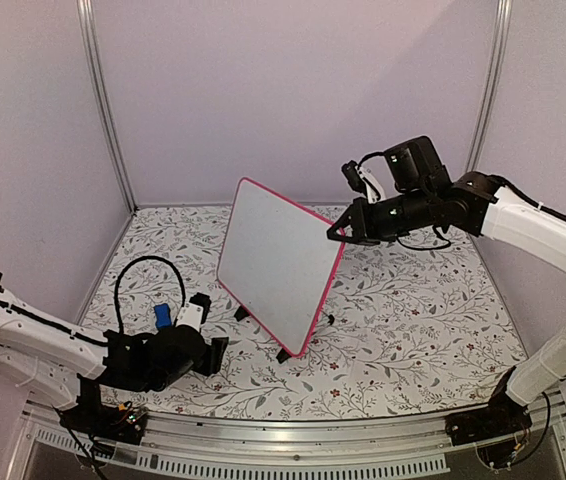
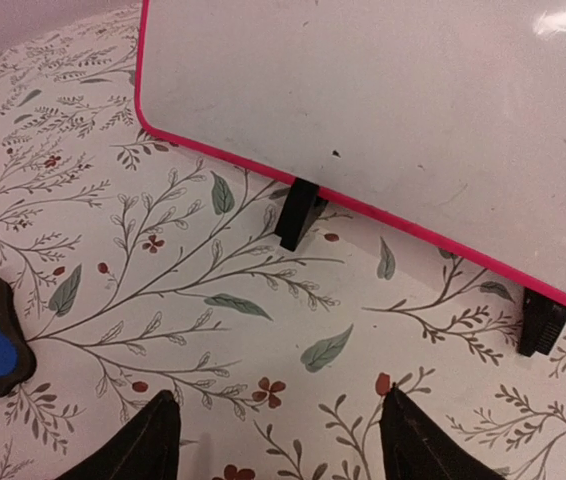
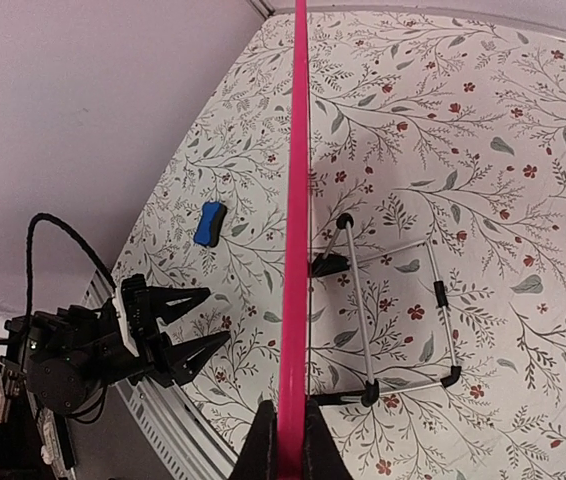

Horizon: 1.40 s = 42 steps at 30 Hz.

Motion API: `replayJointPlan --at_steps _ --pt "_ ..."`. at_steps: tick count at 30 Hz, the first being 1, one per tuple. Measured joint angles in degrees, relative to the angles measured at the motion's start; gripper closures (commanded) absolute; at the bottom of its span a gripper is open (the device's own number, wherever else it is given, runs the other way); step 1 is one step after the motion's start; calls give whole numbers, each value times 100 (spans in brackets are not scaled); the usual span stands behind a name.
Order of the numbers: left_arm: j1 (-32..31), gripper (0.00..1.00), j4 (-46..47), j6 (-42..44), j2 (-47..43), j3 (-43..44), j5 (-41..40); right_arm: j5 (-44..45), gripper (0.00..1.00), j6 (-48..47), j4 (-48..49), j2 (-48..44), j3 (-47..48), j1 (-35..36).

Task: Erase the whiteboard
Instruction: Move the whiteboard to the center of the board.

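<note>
Pink-red framing edges the whiteboard (image 1: 278, 265), which stands near the middle of the floral tabletop (image 1: 413, 310), leaning back, its white face turned toward the left arm. Its lower edge rests on two black feet (image 2: 298, 212) and, seen from the right wrist, a wire stand (image 3: 403, 310) props it from behind. The right hand (image 1: 333, 235) is clenched on the whiteboard's upper right edge. In its own wrist view the two dark fingers (image 3: 263, 445) pinch the thin pink rim, one on either side. The left hand (image 1: 215, 352) sits low over the tabletop in front of the whiteboard's lower left corner, near it but apart. Its fingers are spread and nothing lies between them, only bare cloth. The left wrist view shows the whiteboard's face glossy and almost blank, with a few faint specks and no legible writing. A blue eraser (image 1: 163, 316) lies flat on the tabletop to the left of the left hand, apart from it and well apart from the whiteboard; the left wrist view shows a dark band along one of its sides. A black cable (image 1: 148, 265) loops up from the left arm, behind the eraser.
</note>
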Motion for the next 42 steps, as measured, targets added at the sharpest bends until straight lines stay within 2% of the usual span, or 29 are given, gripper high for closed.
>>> replayJointPlan --at_steps 14,21,26,35,42 --pt "-116 33 70 -2 61 17 -50 -247 100 -127 -92 33 55 -402" --pt "-166 33 131 20 83 66 -74 -417 100 -157 723 -400 -1025 -435" --pt "-186 33 284 111 297 122 -63 -479 100 -120 975 -734 -1451 -435" --pt "-131 33 323 339 846 566 -127 -457 100 -81 977 -986 -1650 -435" --pt "-39 33 584 601 903 664 -72 -415 100 -83 876 -1200 -1773 -433"
